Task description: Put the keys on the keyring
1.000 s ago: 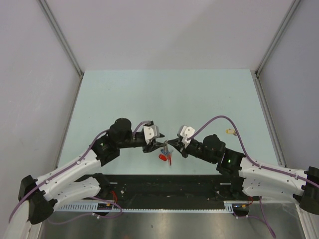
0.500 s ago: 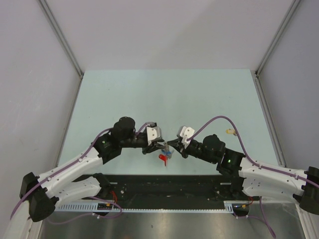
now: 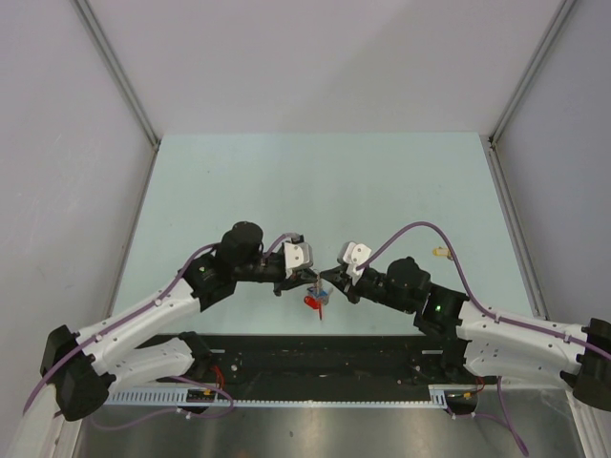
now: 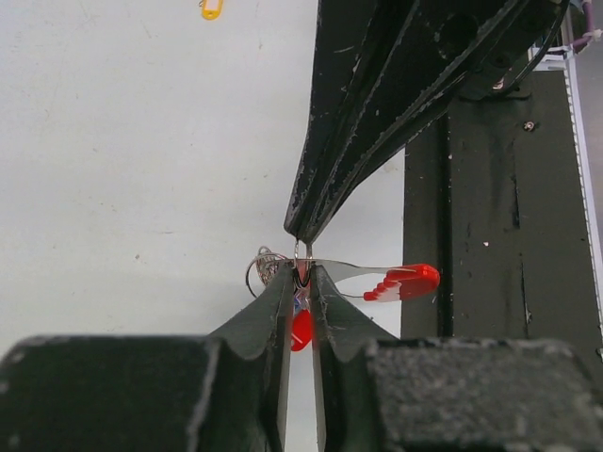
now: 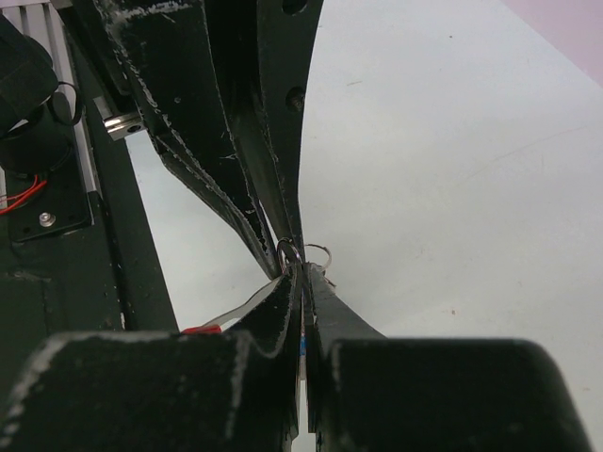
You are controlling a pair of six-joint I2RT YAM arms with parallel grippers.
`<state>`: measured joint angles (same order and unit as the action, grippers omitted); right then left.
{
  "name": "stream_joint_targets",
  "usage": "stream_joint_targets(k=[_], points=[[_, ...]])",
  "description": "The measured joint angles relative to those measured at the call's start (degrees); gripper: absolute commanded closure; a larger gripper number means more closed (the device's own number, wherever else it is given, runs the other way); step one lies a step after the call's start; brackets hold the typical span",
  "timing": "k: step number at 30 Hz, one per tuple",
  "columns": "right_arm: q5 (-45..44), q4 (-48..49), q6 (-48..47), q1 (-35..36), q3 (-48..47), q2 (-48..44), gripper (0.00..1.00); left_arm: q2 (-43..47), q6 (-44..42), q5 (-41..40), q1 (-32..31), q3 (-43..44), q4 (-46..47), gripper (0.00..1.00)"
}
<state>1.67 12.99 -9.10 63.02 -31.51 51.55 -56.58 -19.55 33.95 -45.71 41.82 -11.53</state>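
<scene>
Just above the table's near edge, my two grippers meet tip to tip over the keyring [image 3: 312,301]. Its thin metal ring [image 4: 263,268] sits at the fingertips. The grey strap [image 4: 350,271] runs out to the red end piece [image 4: 407,281]. My left gripper [image 4: 302,275] is narrowed onto the ring wire, with a red piece [image 4: 301,331] and a blue bit showing in the gap behind. My right gripper [image 5: 302,271] is shut at the ring [image 5: 289,252], and a blue sliver shows between its pads. A yellow-headed key [image 3: 439,253] lies apart on the table, to the right.
The black base rail [image 3: 315,355] runs right below the grippers. The right arm's purple cable [image 3: 420,229] arcs over the table near the yellow key. Grey walls enclose the pale green table [image 3: 315,181] on three sides.
My left gripper has stayed at the right gripper's tips, and its jaws have narrowed onto the ring. The right arm has stayed put.
</scene>
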Motion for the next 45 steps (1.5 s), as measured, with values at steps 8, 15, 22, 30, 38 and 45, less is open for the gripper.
stream_joint_targets(k=[8,15,22,30,38,45], points=[[0.39,-0.92,-0.2,0.0,-0.57,0.59,1.0,-0.17,0.15,0.39,0.28,0.0,-0.2,1.0],[0.35,-3.63,2.05,-1.33,-2.93,0.94,0.59,0.85,4.35,0.79,0.42,-1.44,4.28,1.0],[0.13,-12.2,10.93,-10.82,-6.56,-2.45,0.35,6.62,11.65,-1.88,1.01,-6.88,11.96,1.0],[-0.24,-27.87,21.2,-31.34,-12.17,-5.79,0.31,13.55,15.78,-4.68,2.8,-10.8,13.9,1.0],[0.9,-42.32,25.59,-55.49,-14.71,1.33,0.31,20.85,17.66,-8.63,3.93,-11.39,11.96,1.0],[-3.76,-45.35,26.14,-66.12,-14.73,9.86,0.39,25.4,17.57,-14.03,4.24,-11.45,6.03,1.0]])
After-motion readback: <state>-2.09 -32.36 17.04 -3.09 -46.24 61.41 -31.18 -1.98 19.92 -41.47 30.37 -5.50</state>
